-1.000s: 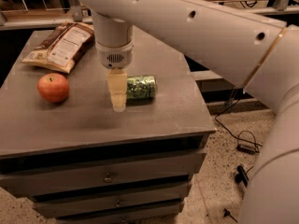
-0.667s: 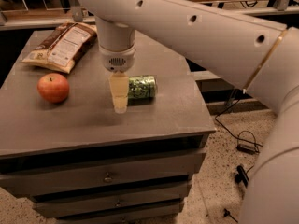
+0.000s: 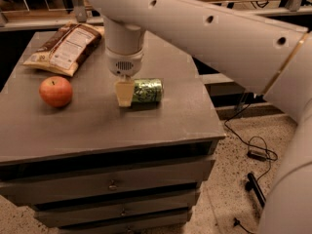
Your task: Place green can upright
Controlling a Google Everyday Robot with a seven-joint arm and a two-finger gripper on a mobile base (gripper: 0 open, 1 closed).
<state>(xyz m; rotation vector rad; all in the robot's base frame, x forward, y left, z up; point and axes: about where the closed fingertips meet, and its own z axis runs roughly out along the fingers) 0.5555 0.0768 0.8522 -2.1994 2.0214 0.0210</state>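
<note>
The green can lies on its side near the middle of the grey cabinet top, its long axis running left to right. My gripper points straight down from the white arm and sits at the can's left end, low over the surface. It covers that end of the can, so I cannot tell whether it touches or holds it.
A red apple sits to the left of the gripper. A brown snack bag lies at the back left. The cabinet has drawers below. Cables lie on the floor to the right.
My gripper has shifted slightly, closing in on the can's left end. The can, apple and bag have not moved.
</note>
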